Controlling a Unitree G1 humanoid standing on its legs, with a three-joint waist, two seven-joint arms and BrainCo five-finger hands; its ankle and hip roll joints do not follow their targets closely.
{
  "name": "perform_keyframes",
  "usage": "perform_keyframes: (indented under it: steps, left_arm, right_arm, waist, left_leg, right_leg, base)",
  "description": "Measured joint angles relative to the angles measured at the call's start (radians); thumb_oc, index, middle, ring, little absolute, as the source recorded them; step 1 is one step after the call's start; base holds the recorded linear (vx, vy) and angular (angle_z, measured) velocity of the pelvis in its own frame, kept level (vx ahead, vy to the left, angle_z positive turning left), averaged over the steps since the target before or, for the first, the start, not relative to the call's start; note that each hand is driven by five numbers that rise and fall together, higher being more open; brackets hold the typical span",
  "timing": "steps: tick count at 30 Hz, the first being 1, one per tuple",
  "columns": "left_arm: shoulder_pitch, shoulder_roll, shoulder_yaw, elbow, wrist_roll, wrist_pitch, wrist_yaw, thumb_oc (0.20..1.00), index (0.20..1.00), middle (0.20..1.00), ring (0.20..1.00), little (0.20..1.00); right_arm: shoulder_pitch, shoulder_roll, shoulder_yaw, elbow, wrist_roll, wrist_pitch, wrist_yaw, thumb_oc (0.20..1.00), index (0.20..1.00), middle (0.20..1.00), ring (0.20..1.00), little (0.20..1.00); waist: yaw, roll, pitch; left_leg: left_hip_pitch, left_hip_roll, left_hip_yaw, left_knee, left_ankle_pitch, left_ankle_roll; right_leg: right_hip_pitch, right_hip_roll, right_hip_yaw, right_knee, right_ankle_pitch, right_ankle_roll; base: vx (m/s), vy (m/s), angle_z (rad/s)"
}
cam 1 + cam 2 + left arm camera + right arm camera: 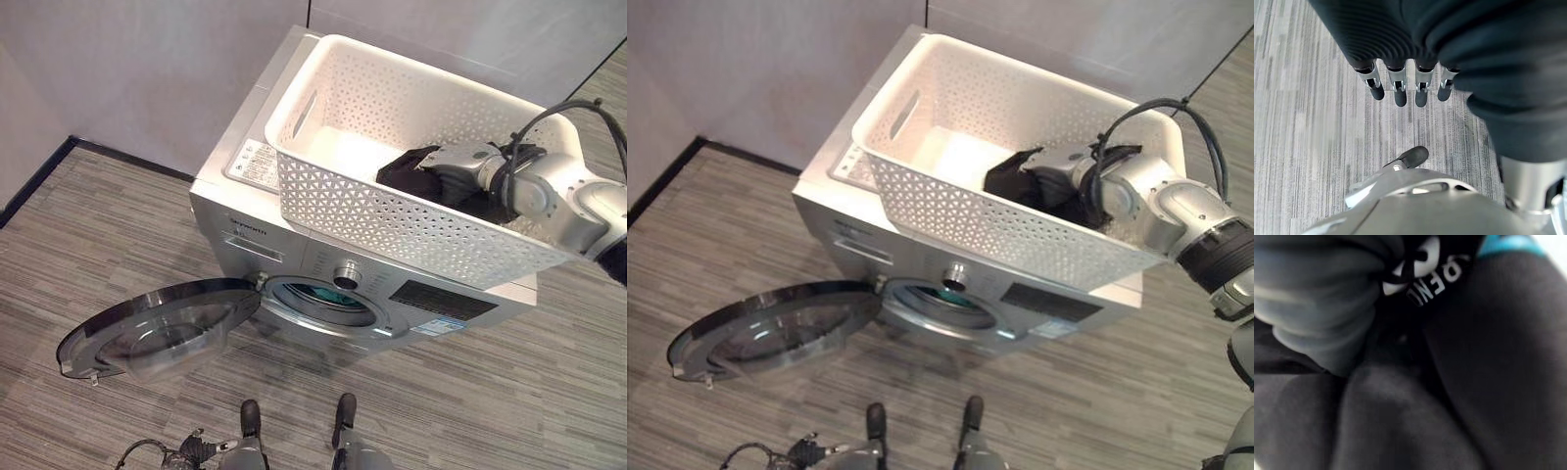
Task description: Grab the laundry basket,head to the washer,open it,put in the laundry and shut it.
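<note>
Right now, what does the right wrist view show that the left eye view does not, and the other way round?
The right wrist view alone shows white lettering and a blue band on the dark crumpled garment. The left eye view alone shows the white perforated plastic basket on top of the silver front-loading washer, its round glass door open, and the right hand reaching into the basket. Both show the garment.

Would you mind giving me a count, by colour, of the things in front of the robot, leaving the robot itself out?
White: 1, the basket on top of the washer.
Silver: 1, the washer, its door swung open.
Black: 1, the laundry lying in the basket.
Teal: 1, the laundry in the washer drum.
Total: 4.
</note>
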Motion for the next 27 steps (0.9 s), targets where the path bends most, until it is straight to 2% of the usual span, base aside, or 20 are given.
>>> perform_keyframes:
  steps: [4,7,13,16,21,27]
  left_arm:
    - [-0.002,-0.007,-0.001,-0.002,0.003,0.0,0.001,1.0,1.0,1.0,1.0,1.0]
    - [0.001,-0.011,-0.001,-0.002,0.032,0.0,0.001,1.0,1.0,1.0,1.0,1.0]
    - [0.043,-0.047,-0.004,0.002,0.058,0.0,0.002,1.0,1.0,1.0,1.0,1.0]
    - [0.056,-0.052,-0.004,0.006,0.071,0.0,0.003,1.0,1.0,1.0,1.0,1.0]
    - [0.055,-0.047,-0.043,0.003,0.071,0.0,0.008,1.0,1.0,1.0,1.0,1.0]
    - [0.05,-0.051,-0.071,-0.012,0.071,-0.001,0.04,1.0,1.0,1.0,1.0,1.0]
  right_arm:
    - [0.005,0.0,-0.038,0.056,0.019,-0.001,-0.041,0.2,0.2,0.2,0.2,0.2]
    - [0.0,-0.007,-0.104,0.11,0.018,0.002,-0.115,0.2,0.2,0.2,0.2,0.2]
    - [0.004,-0.028,-0.238,0.08,0.033,0.01,-0.208,0.2,0.2,0.2,0.2,0.2]
    - [0.007,-0.017,-0.321,0.099,0.108,0.016,-0.265,0.2,0.2,0.2,0.2,0.2]
    - [-0.001,-0.004,-0.46,0.139,0.24,0.031,-0.366,0.2,0.2,0.2,0.2,0.2]
    - [0.007,-0.002,-0.646,0.092,0.376,0.01,-0.52,0.2,0.2,0.2,0.2,0.2]
  waist:
    - [0.002,0.02,0.004]
    - [0.003,0.045,-0.002]
    - [-0.001,0.1,-0.058]
    - [0.0,0.107,-0.084]
    - [0.004,0.102,-0.107]
    - [0.005,0.103,-0.135]
  left_leg:
    - [0.032,0.001,-0.001,-0.001,-0.001,0.0]
    - [0.062,0.001,-0.002,-0.002,-0.005,0.005]
    - [0.087,-0.001,-0.001,-0.002,-0.008,0.006]
    - [0.102,0.0,-0.002,-0.002,-0.013,0.002]
    - [0.118,-0.001,-0.007,-0.002,-0.01,0.006]
    - [0.131,-0.007,-0.034,-0.005,-0.014,0.002]
  right_leg:
    - [0.033,-0.001,-0.002,0.0,-0.001,0.001]
    - [0.065,-0.005,-0.002,0.0,-0.012,0.002]
    - [0.089,-0.007,-0.001,-0.001,-0.024,0.014]
    - [0.104,-0.007,-0.001,-0.001,-0.028,0.012]
    - [0.124,-0.008,-0.005,-0.001,-0.027,0.012]
    - [0.152,-0.018,-0.031,-0.001,-0.036,0.019]
  base:
    - [0.07,-0.007,0.01]
    - [0.04,-0.017,0.03]
    - [0.02,-0.013,-0.02]
    - [0.0,0.0,0.0]
    - [0.0,-0.006,0.03]
    - [0.01,-0.003,0.13]
